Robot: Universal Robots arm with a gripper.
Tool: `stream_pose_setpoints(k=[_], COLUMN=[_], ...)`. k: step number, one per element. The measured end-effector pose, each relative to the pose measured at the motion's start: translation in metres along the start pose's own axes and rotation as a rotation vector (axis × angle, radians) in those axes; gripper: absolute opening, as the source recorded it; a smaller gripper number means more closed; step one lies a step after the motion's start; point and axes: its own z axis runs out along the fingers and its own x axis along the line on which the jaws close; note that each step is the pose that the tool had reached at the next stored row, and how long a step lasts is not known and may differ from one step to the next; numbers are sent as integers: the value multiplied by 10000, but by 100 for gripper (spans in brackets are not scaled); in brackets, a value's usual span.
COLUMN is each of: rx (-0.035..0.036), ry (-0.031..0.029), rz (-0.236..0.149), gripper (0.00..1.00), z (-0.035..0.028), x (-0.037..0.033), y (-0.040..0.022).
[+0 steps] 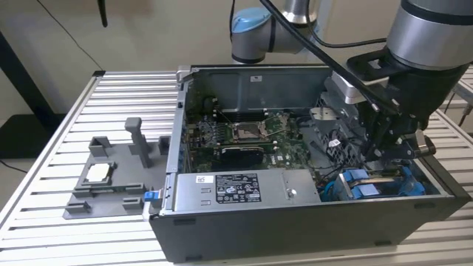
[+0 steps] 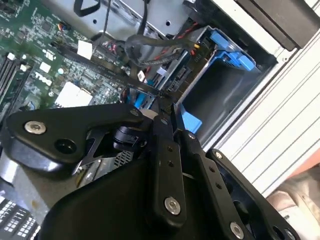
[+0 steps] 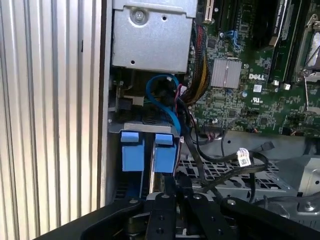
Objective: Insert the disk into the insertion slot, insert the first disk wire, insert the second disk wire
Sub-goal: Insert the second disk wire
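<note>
The open computer case (image 1: 310,233) sits on a slatted metal table (image 1: 44,221). A white label with dark print lies on top of the power supply box (image 1: 229,188), but its text is too small to read. Small white tags hang on the black cables (image 3: 235,160) and a white sticker (image 2: 85,50) sits above the green circuit board (image 1: 251,136).

The drive bay (image 1: 377,185) with its blue rails is in the case corner nearest the exterior view's right, tight against the side wall. The gripper (image 1: 380,160) hangs just above it, and in both wrist views its fingers (image 3: 165,200) look pressed together at the blue tabs (image 3: 132,150). Something is most likely pinched between them.

A blue cable (image 3: 165,95) and a bundle of black cables crowd the space beside the bay, between it and the board. Outside the case, at the exterior view's left, a light grey fixture (image 1: 111,177) with upright posts stands right beside it, with bare table on its other sides.
</note>
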Motion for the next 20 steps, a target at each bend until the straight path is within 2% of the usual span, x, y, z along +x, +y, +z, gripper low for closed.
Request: stream_pose_setpoints(k=[2,4,8,9,12,14,20], rx=[-185,-341,-600,-643,-707,-728,-824], ry=[-16,-33,-71,-85,-180,-220,-255], rz=[15,28,51,56,70,79,102], gripper=[16,16,16,16,16,16,16], z=[8,19,44,50,75,96,159], x=[21,42,82,91,117,125,140], y=[-36,-81,-179,-199,-247,-262,-320])
